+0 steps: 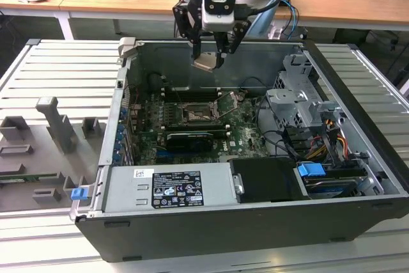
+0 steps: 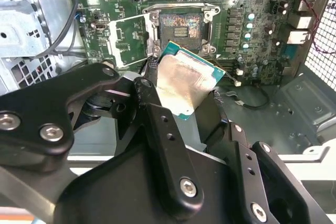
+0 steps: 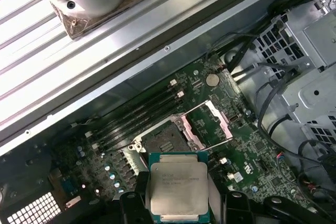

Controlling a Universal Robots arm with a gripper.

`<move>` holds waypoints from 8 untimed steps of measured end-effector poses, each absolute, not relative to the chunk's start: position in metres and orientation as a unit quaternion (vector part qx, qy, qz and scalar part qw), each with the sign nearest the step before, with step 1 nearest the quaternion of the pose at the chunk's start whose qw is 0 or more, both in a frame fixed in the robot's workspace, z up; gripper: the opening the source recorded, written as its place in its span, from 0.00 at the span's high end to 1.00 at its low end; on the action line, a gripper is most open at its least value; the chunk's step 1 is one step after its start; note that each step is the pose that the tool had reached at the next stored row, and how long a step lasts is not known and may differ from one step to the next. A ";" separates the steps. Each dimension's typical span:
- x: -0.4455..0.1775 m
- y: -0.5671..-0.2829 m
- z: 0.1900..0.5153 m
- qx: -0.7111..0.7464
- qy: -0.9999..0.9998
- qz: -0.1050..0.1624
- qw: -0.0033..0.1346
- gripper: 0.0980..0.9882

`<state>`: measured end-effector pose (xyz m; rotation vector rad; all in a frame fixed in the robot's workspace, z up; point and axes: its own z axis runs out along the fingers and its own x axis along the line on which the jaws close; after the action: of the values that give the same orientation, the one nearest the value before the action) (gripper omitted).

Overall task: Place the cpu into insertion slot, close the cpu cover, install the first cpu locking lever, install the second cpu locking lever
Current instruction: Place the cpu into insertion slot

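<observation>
Hand (image 1: 209, 61) is seen upper-centre in ext. view, clamped on the cpu (image 1: 206, 63), which is held tilted above the open case (image 1: 255, 62). Insertion slot (image 1: 193, 114) is seen mid-frame below, w/ cpu cover (image 1: 229, 101) raised beside it. In both wrist views cpu is held apart from the bare slot.

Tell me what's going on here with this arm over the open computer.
The robot arm's gripper has its jaws shut on the cpu and holds it above the open computer case, over the motherboard. Below it, the insertion slot is empty, and the cpu cover is swung open beside it. The chip has not yet been set in the socket.
</observation>
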<state>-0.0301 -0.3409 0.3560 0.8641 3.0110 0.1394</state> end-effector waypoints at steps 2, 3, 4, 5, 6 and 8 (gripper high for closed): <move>-0.030 -0.341 0.356 0.282 0.959 0.044 0.003 0.52; -0.030 -0.341 0.356 0.284 0.958 0.044 0.003 0.52; -0.030 -0.341 0.356 0.287 0.957 0.044 0.004 0.52; -0.030 -0.341 0.356 0.291 0.956 0.044 0.004 0.52; -0.030 -0.341 0.356 0.293 0.955 0.044 0.004 0.52; -0.030 -0.341 0.356 0.300 0.953 0.044 0.004 0.52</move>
<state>-0.0301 -0.3409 0.3558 0.9393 2.9860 0.1391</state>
